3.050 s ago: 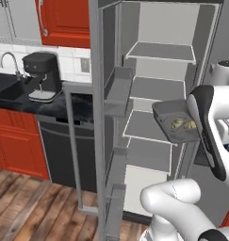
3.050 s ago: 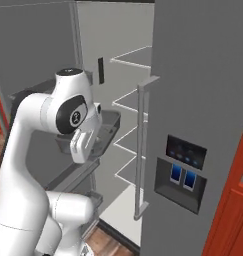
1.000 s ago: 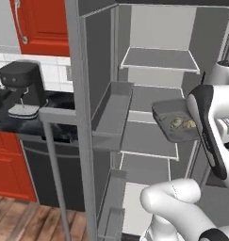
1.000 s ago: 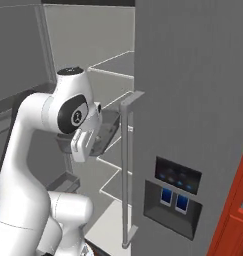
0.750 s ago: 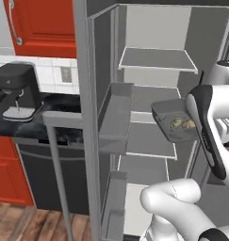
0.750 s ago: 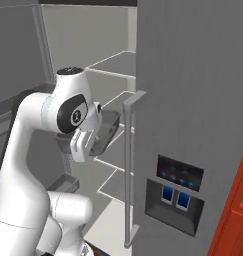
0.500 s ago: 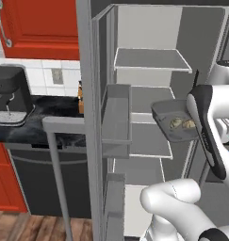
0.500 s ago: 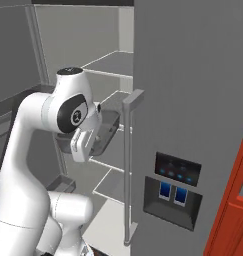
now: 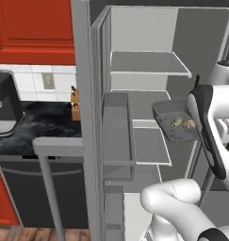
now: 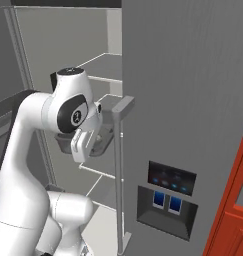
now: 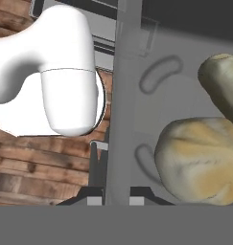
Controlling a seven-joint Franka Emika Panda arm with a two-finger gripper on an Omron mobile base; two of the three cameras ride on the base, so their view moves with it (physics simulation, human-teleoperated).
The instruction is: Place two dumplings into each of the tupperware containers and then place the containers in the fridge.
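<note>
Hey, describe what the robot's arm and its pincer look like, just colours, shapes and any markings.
The arm is made of glossy white, rounded tube-like segments with dark grey to black joint bands. One round dark joint cap carries a small white marking. The pincer has two small dark finger tips with pale grey pads.

A grey container (image 10: 100, 140) sits behind the fridge (image 10: 193, 100) door handle.
</note>
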